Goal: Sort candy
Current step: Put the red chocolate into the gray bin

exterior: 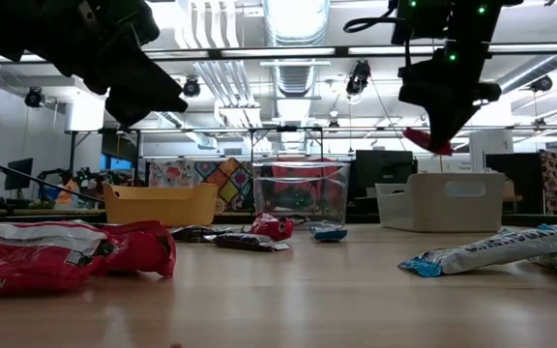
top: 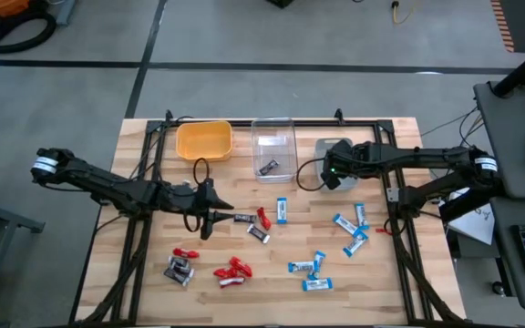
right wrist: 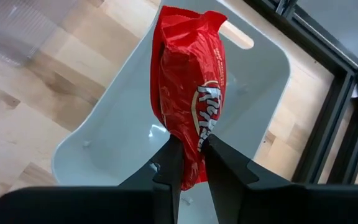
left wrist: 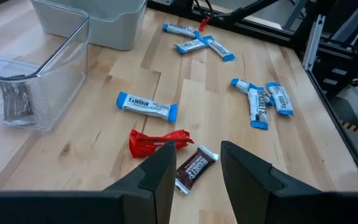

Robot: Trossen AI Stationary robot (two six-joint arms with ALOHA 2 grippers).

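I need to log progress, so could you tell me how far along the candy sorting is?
Early. Done: one dark candy lies in the clear bin; the yellow bin looks empty. In hand: the right gripper holds a red candy above the grey bin, not yet dropped; the left gripper hovers open over another dark candy. Left: blue candies, red candies and dark candies scattered on the table.

Scattered across the table's near half: blue-and-white candy [top: 348,226] toward 4 o'clock, red candy [top: 231,271] and brown candy [top: 179,270] toward 7 o'clock.
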